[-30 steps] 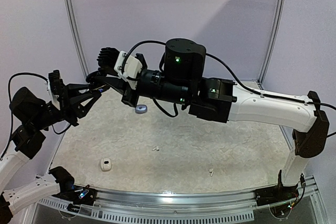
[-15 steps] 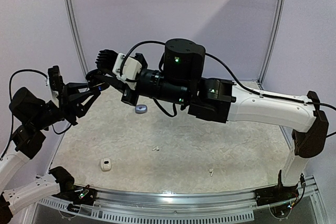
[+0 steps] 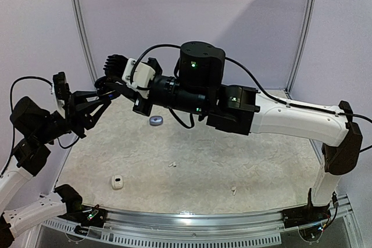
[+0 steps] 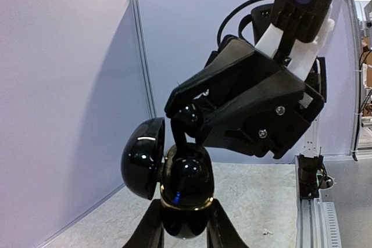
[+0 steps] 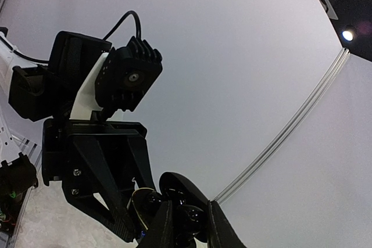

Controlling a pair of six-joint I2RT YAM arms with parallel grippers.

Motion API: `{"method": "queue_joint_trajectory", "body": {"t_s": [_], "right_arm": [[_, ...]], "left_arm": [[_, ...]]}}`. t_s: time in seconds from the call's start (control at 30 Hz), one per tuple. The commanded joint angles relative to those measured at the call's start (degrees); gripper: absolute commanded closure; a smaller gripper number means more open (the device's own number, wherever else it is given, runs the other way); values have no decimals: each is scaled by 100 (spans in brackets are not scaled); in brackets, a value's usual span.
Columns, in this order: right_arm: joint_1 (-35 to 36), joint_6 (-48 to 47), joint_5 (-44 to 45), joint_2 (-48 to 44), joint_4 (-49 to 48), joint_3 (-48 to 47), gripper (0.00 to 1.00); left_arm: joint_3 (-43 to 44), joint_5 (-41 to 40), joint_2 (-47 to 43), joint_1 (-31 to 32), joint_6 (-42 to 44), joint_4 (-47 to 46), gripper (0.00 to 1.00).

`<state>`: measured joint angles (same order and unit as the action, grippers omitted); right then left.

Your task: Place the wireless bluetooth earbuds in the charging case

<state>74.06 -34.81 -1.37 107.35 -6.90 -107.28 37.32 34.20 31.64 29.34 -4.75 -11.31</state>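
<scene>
The left fingers (image 4: pixel 152 227) clamp the black charging case (image 4: pixel 186 179) (lid (image 4: pixel 142 158) swung open) in mid-air, and the right fingers (image 5: pixel 164 225) pinch a black earbud (image 4: pixel 189 112) at its mouth. Loose white earbuds (image 3: pixel 172 164) lie below on the worktop (image 3: pixel 203 155), well apart from a blue-grey case (image 3: pixel 156 121).

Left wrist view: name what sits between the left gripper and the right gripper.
The open black charging case, held by the left gripper, with the right gripper reaching into it; the left wrist view shows it.
</scene>
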Motion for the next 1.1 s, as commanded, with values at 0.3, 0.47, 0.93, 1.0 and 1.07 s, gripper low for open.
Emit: {"method": "queue_joint_trajectory", "body": {"t_s": [0.3, 0.47, 0.93, 1.0, 1.07], "right_arm": [[-57, 34, 261, 292, 436, -166, 77], [-54, 22, 294, 295, 454, -178, 79], [-111, 316, 537, 295, 497, -205, 76], [-111, 324, 524, 295, 497, -216, 76], [-109, 327, 510, 316, 524, -264, 76]], "left_arm": [[-23, 8, 9, -43, 35, -314, 100], [-23, -9, 11, -43, 28, -295, 100], [-14, -104, 17, -43, -71, -252, 100], [-8, -85, 18, -43, -72, -249, 100], [7, -53, 36, -43, -81, -248, 100]]}}
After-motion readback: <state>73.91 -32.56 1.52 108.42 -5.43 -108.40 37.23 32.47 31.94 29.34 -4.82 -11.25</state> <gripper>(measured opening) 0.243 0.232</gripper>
